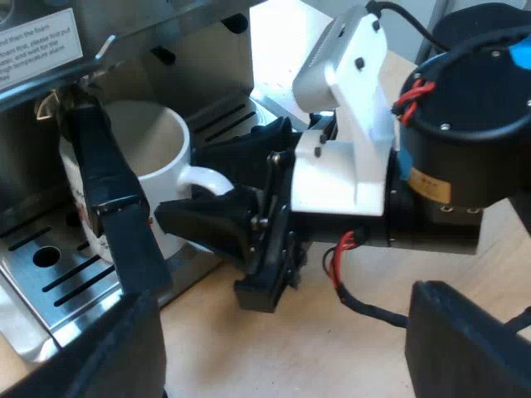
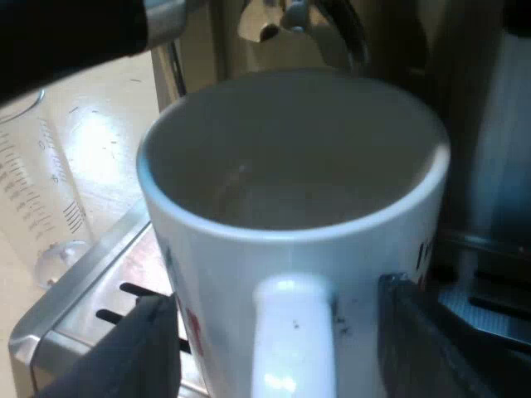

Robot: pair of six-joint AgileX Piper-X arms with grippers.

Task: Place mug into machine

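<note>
A white mug (image 1: 141, 157) stands upright on the espresso machine's slotted drip tray (image 1: 58, 278), under the brew head. The dark handle of the metal holder (image 1: 108, 191), locked into the machine, crosses in front of the mug. My right gripper (image 1: 178, 184) is open, one black finger on each side of the mug's handle (image 1: 207, 177) and apart from it. In the right wrist view the mug (image 2: 290, 166) looks empty, and that gripper (image 2: 282, 348) straddles its handle (image 2: 294, 332) with gaps on both sides. My left gripper (image 1: 274, 365) is open and holds nothing, a little way back from the right arm.
A measuring glass (image 2: 41, 191) stands on the wooden table beside the drip tray (image 2: 91, 298). The holder's handle (image 2: 75, 29) runs just over the mug's rim. A white label (image 1: 37, 41) is on the machine's front. The right arm's body lies close ahead of the left gripper.
</note>
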